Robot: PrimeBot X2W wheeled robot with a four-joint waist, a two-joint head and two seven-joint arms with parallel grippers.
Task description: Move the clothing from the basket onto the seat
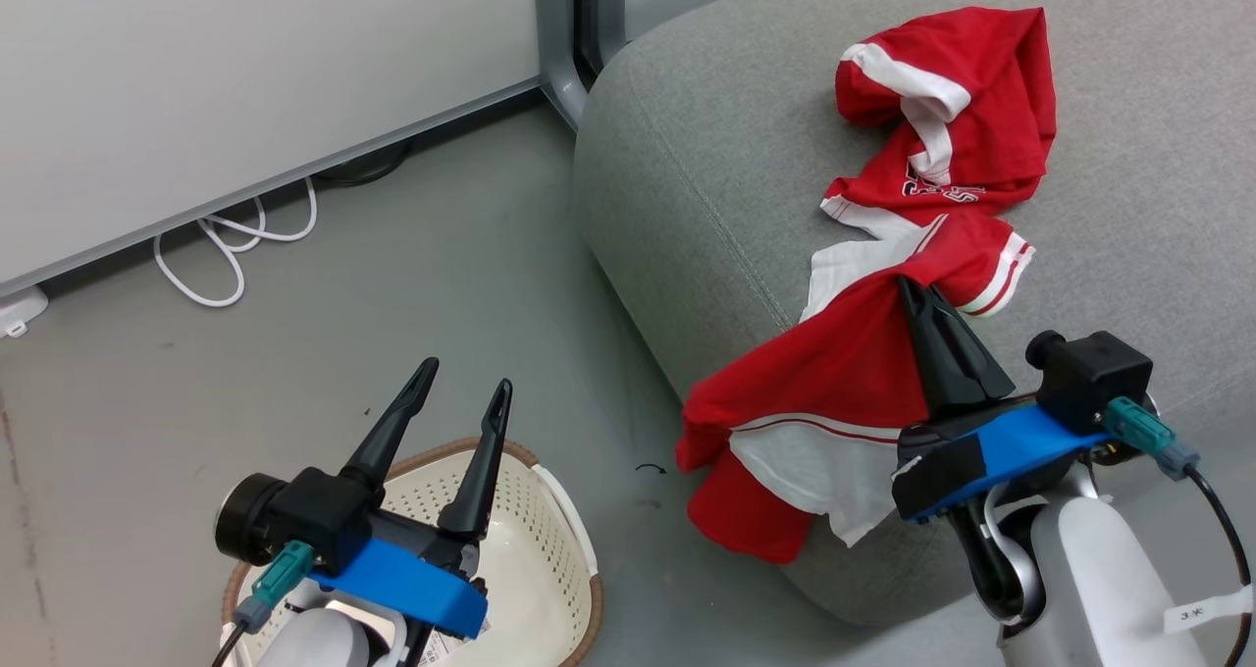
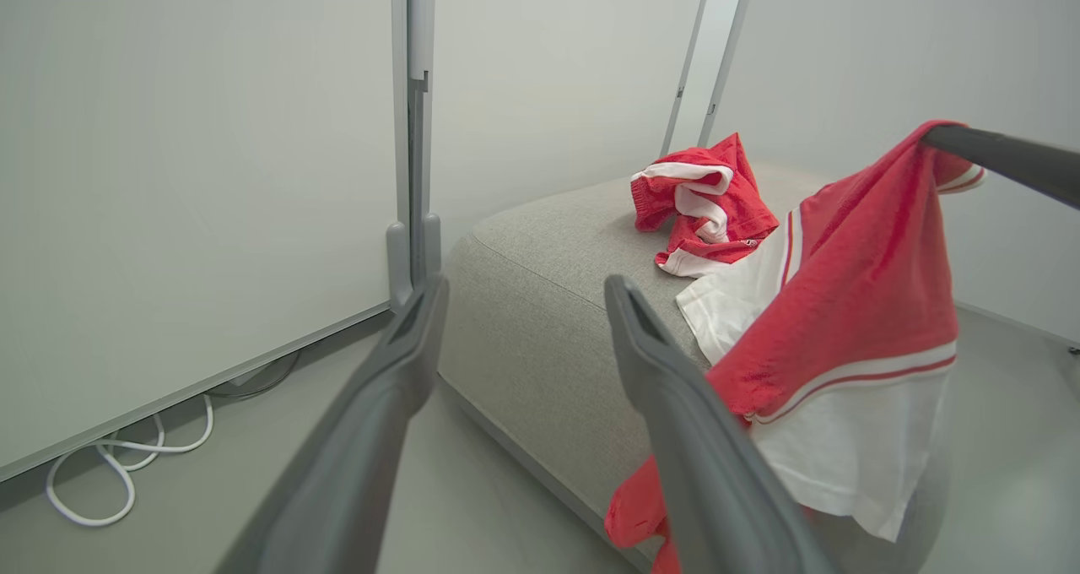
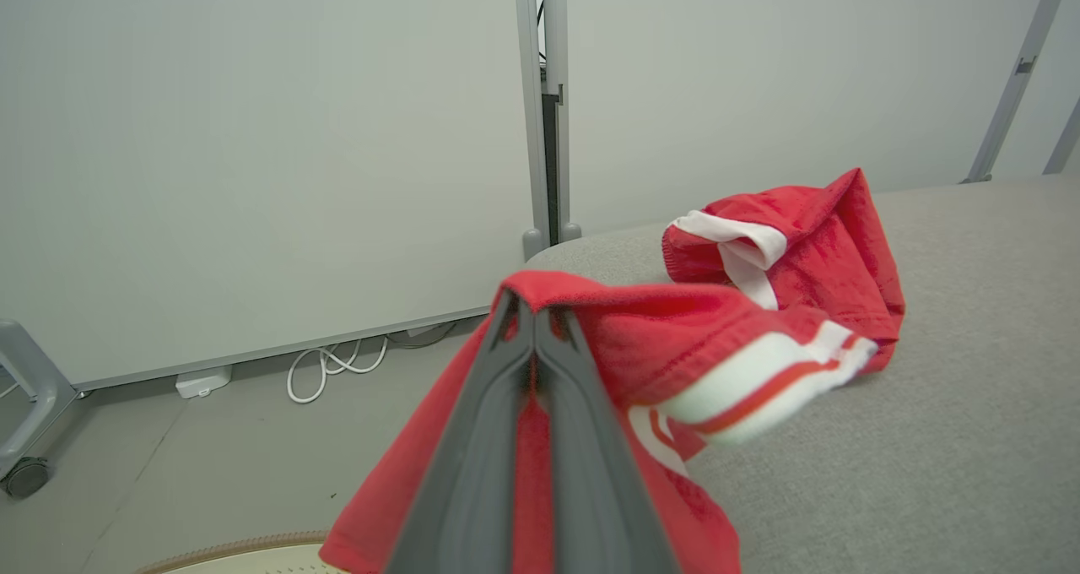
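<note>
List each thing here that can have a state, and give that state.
Left gripper, open and empty, above the basket.
Right gripper, shut on the near garment.
Near garment, held up at one end, the rest hanging over the sofa's edge.
Far garment, crumpled on the sofa, not gripped.
Basket, upright on the floor, no clothing in the part that shows.
Sofa, bearing both garments.

l gripper [image 1: 467, 378] sits low-left in head view, fingers spread wide w/ nothing between them, pointing up and slightly right. r gripper [image 1: 911, 292] is at lower right w/ fingers pressed together, tips pinching a red garment [image 1: 834, 363]. its fingers angle up-left, and the white r forearm [image 1: 1099, 569] is below.
</note>
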